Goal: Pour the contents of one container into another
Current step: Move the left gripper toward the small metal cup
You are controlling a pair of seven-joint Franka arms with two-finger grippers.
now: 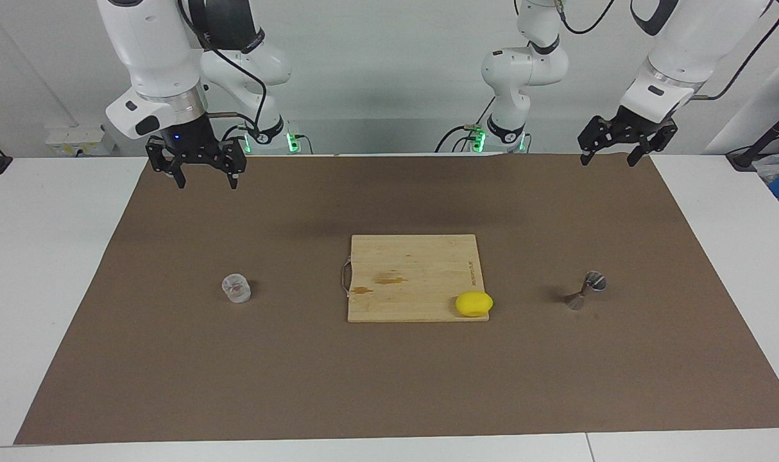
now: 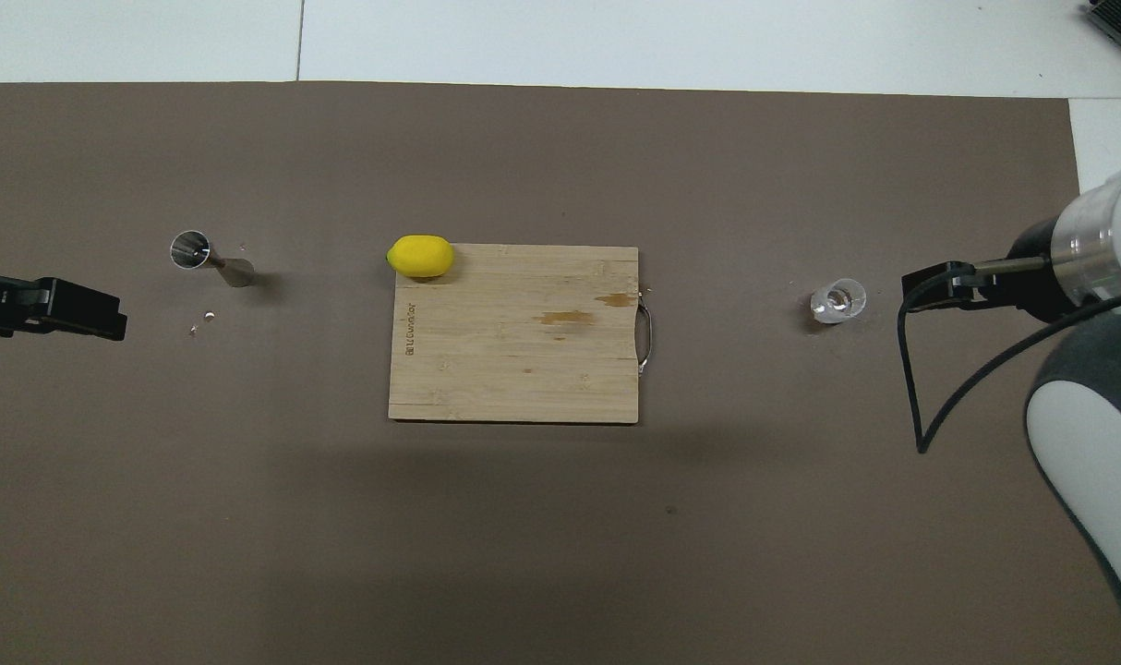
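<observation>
The clear glass cup (image 1: pixel 236 288) stands upright on the brown mat toward the right arm's end of the table; it also shows in the overhead view (image 2: pixel 837 300). The steel jigger (image 1: pixel 586 290) stands on the mat toward the left arm's end, and shows in the overhead view (image 2: pixel 211 259) too. My right gripper (image 1: pixel 205 183) hangs open and empty over the mat's edge by the robots, well apart from the cup. My left gripper (image 1: pixel 608 159) hangs open and empty over the mat's corner by the robots, well apart from the jigger.
A wooden cutting board (image 1: pixel 414 269) with a metal handle lies at the mat's middle, between cup and jigger. A yellow lemon (image 1: pixel 473 303) sits on the board's corner toward the jigger. A few small crumbs (image 2: pixel 208 317) lie near the jigger.
</observation>
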